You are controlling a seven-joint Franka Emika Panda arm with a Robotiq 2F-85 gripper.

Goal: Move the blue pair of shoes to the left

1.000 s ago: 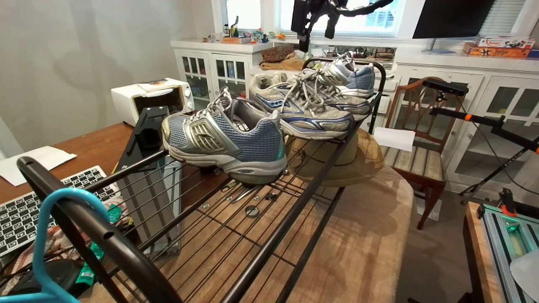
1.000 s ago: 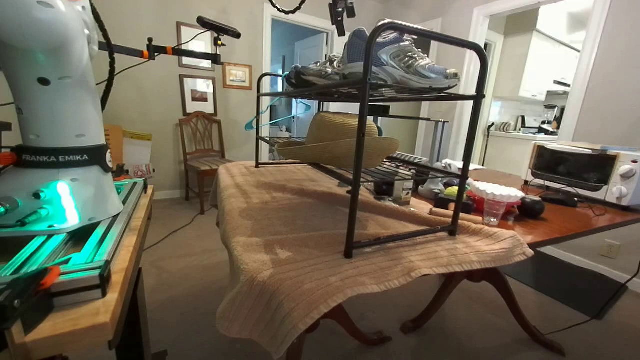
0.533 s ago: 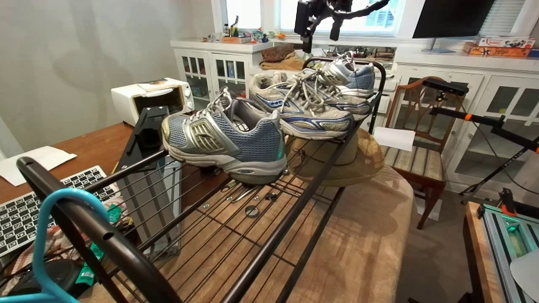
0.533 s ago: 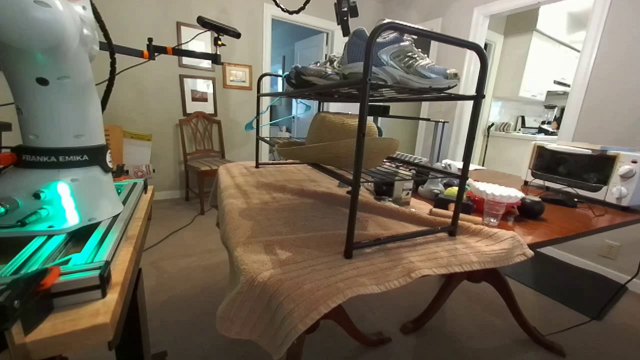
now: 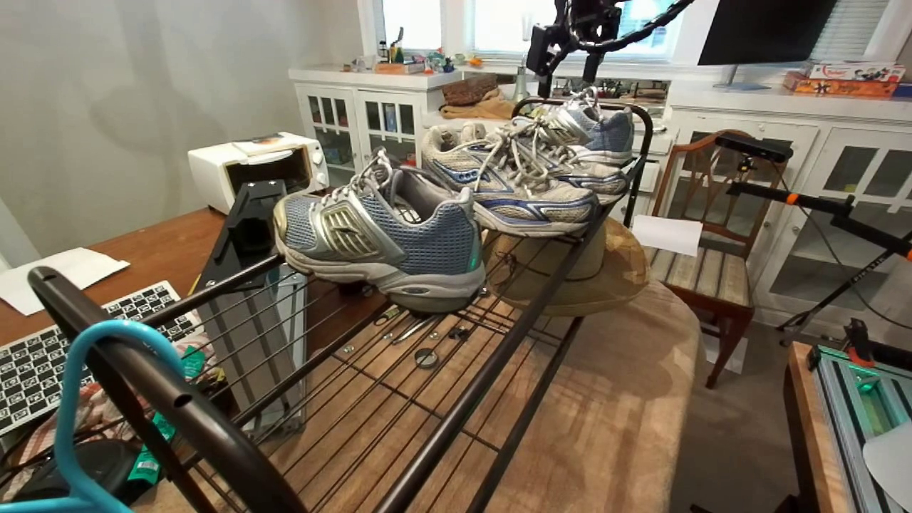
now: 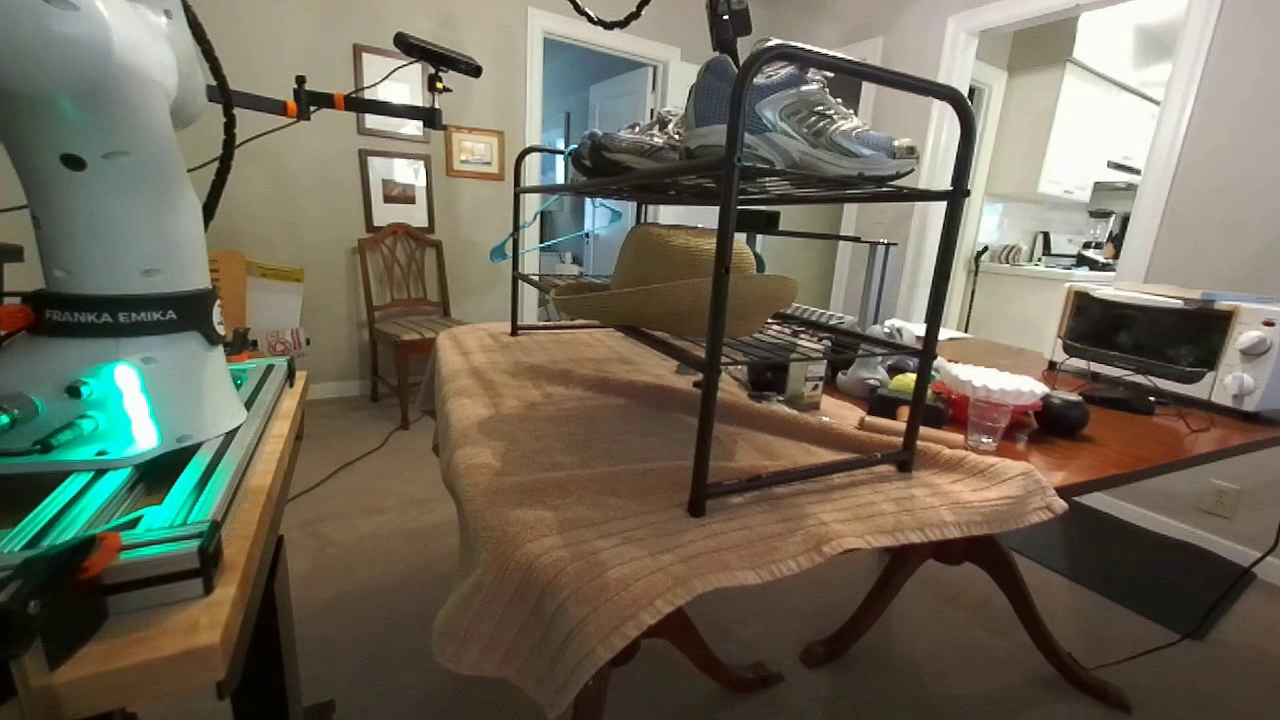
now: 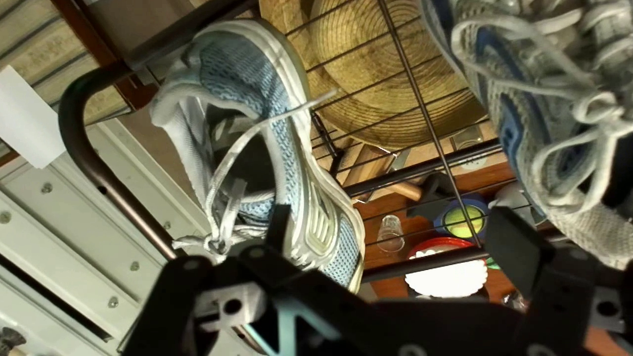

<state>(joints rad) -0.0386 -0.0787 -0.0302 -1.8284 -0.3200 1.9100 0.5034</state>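
The blue pair of shoes, grey mesh with dark blue panels and pale laces, stands side by side mid-rack, the nearer shoe (image 5: 531, 203) partly covering the farther one (image 5: 602, 178). In the wrist view one of them (image 7: 519, 104) shows at the right, cut by the frame edge. My gripper (image 5: 568, 84) is open and empty above the rack's far end, over the paler silver sneaker there (image 5: 605, 132). In the wrist view its spread fingers (image 7: 395, 232) have bare rack wires between them; the left finger overlaps the paler sneaker (image 7: 292, 148). The gripper is partly hidden at the top (image 6: 728, 30) of an exterior view.
Another silver and light blue sneaker (image 5: 377, 235) stands on the rack's near part. The black wire rack (image 6: 730, 300) has raised end bars. A straw hat (image 6: 680, 280) sits on its lower shelf. A turquoise hanger (image 5: 71, 399) hangs on the near end bar.
My gripper has moved right in both exterior views and slightly down in one, towards the rack's far-end sneaker. It has stayed open. The shoes have not moved.
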